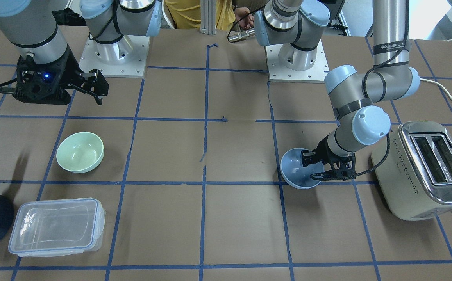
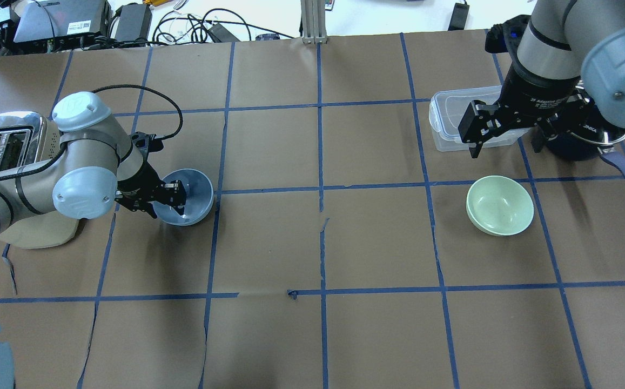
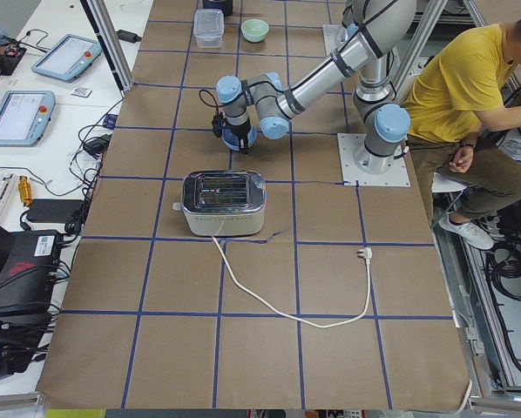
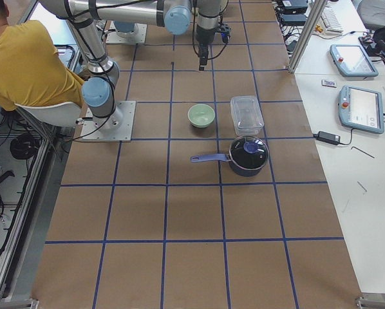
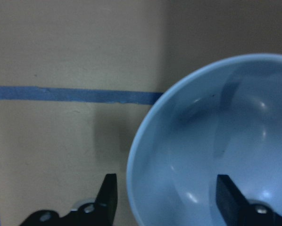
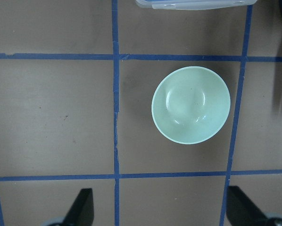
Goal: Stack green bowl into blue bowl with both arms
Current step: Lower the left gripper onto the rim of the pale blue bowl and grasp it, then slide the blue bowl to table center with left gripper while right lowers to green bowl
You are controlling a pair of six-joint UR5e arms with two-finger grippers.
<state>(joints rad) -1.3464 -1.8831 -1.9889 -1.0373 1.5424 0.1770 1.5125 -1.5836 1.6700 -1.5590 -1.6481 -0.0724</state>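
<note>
Sitting upright on the table (image 6: 51,117), the green bowl (image 6: 191,104) lay at one o'clock from the right gripper (image 6: 162,207), which hung wide open above it (we judged this arm far nearer). Well apart at nine o'clock, the left gripper (image 5: 167,197), half-narrowed, straddled the rim of the tilted blue bowl (image 5: 211,136) without visibly pinching.

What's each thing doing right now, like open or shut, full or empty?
green bowl, upright, empty, untouched.
blue bowl, tipped, empty.
left gripper, open, astride the blue bowl's rim.
right gripper, open, holding nothing.
toaster, unplugged, slots empty.
clear container, lid on, empty.
pot, lid on.
</note>
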